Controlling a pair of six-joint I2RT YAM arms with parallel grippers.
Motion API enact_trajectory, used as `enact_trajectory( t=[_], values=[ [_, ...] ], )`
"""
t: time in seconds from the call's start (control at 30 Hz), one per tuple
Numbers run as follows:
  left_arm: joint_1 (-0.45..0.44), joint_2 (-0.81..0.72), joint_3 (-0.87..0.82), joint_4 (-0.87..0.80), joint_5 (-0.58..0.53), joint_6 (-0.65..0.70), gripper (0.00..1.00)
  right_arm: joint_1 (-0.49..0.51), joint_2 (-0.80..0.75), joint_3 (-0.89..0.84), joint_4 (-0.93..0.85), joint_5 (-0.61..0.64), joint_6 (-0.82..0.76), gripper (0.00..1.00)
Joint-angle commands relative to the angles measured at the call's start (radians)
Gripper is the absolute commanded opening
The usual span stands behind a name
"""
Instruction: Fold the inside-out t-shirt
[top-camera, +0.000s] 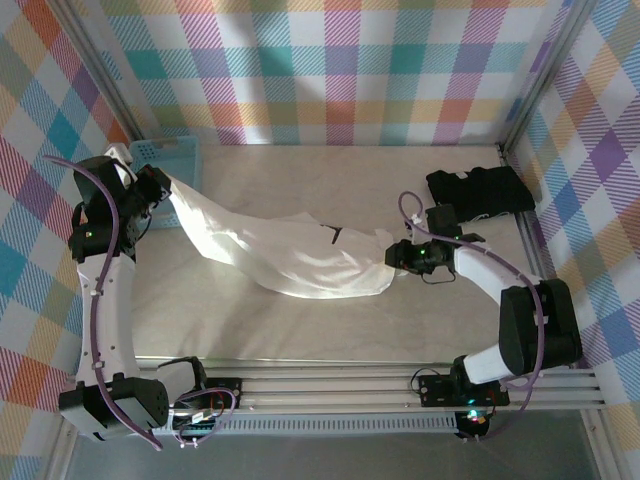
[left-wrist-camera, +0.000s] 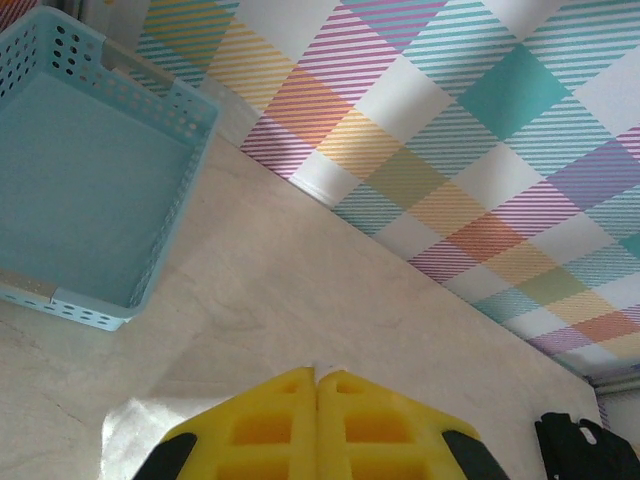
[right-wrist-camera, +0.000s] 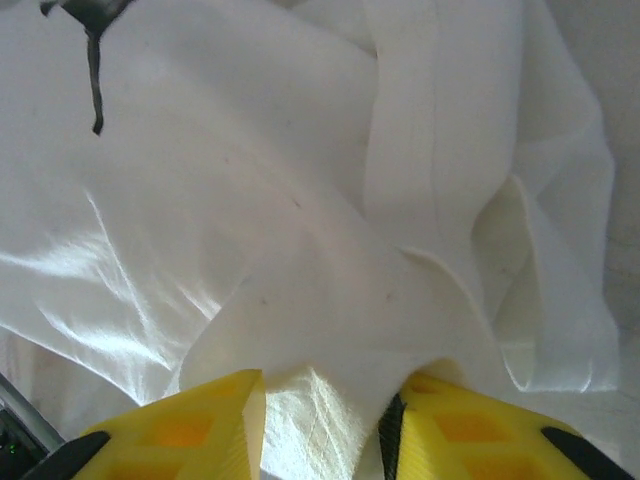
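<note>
The inside-out t-shirt (top-camera: 290, 255) is a white, wrinkled cloth stretched slantwise across the table from back left to mid right. My left gripper (top-camera: 158, 195) holds its upper left end lifted beside the basket. In the left wrist view the yellow fingers (left-wrist-camera: 318, 372) are pressed together with a sliver of white cloth at their tips. My right gripper (top-camera: 393, 256) is at the shirt's right end, a little above the table. Its yellow jaws (right-wrist-camera: 322, 385) stand apart, with a fold of the t-shirt (right-wrist-camera: 260, 200) lying loosely in the gap. A small dark mark (top-camera: 335, 235) shows on the shirt.
A blue perforated basket (top-camera: 165, 155) stands at the back left, also seen empty in the left wrist view (left-wrist-camera: 80, 170). A black folded garment (top-camera: 480, 190) lies at the back right, against the frame post. Plaid walls enclose the table on three sides.
</note>
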Motion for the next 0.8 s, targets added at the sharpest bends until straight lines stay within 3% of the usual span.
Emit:
enact_trajectory(
  t=[0.0,0.43,0.77],
  values=[
    [0.015,-0.018,-0.014,0.046,0.021,-0.004,0.00,0.011,-0.065,-0.065,-0.007,-0.005,0.000,0.37],
    [0.015,-0.018,-0.020,0.050,0.024,-0.004,0.00,0.027,-0.125,-0.086,-0.010,0.030,0.000,0.39],
    [0.015,-0.014,-0.022,0.052,0.024,-0.003,0.00,0.028,-0.117,-0.065,0.006,0.006,-0.009,0.09]
  ],
)
